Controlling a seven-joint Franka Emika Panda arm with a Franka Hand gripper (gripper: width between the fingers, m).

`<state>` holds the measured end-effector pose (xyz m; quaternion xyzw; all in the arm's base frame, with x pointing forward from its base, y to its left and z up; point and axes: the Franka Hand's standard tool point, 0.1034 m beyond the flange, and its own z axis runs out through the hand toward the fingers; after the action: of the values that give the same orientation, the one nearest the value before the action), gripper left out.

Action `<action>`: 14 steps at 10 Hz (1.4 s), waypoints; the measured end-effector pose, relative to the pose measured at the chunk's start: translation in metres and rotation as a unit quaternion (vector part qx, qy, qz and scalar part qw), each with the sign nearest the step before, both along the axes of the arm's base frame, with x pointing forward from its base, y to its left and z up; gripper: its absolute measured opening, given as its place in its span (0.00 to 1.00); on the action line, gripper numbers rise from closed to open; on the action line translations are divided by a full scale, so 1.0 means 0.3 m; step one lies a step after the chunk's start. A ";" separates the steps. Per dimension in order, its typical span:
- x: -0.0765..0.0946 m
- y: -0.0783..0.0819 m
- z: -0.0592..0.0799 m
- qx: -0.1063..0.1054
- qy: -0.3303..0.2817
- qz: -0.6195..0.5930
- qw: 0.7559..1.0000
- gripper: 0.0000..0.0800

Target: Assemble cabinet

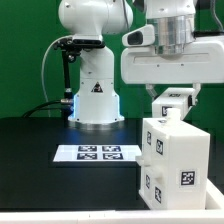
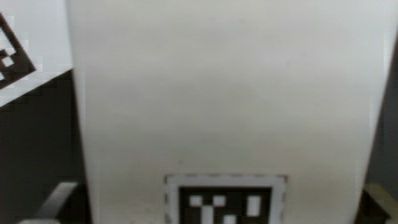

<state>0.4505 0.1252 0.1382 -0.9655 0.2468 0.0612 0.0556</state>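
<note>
Arm [image 1: 95,40] base sits at the back of the black counter [image 1: 35,140], well off from the gripper toward the exterior view's left; its forearm and wrist fill the upper part of that view on the exterior view's right. Cabinet [image 1: 172,155] stands upright as a tall white box in front of the gripper, near the counter's front edge, square tags on its faces. In the wrist view the held white block [image 2: 222,100] fills nearly the whole picture, one tag [image 2: 224,203] near its edge. Marker board [image 1: 95,152] lies flat on the counter, below the gripper and off to the exterior view's left of the cabinet, close by it but apart. Gripper [image 1: 173,106] sits right at the cabinet's top, jaws set fairly wide; the pads are holding a separate white tagged block.
</note>
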 end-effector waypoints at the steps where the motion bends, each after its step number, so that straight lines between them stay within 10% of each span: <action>1: 0.000 -0.001 -0.001 -0.001 0.000 0.000 1.000 0.70; 5: 0.124 -0.100 0.153 -0.046 -0.002 0.100 0.994 0.70; 9: 0.133 -0.098 0.146 -0.039 0.001 0.089 0.995 0.70; 12: 0.333 -0.083 0.247 -0.065 -0.062 0.127 0.988 0.70; 14: 0.355 -0.080 0.269 -0.065 -0.057 0.136 0.987 0.70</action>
<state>0.5570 0.1013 0.2188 -0.9936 0.1126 -0.0031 -0.0025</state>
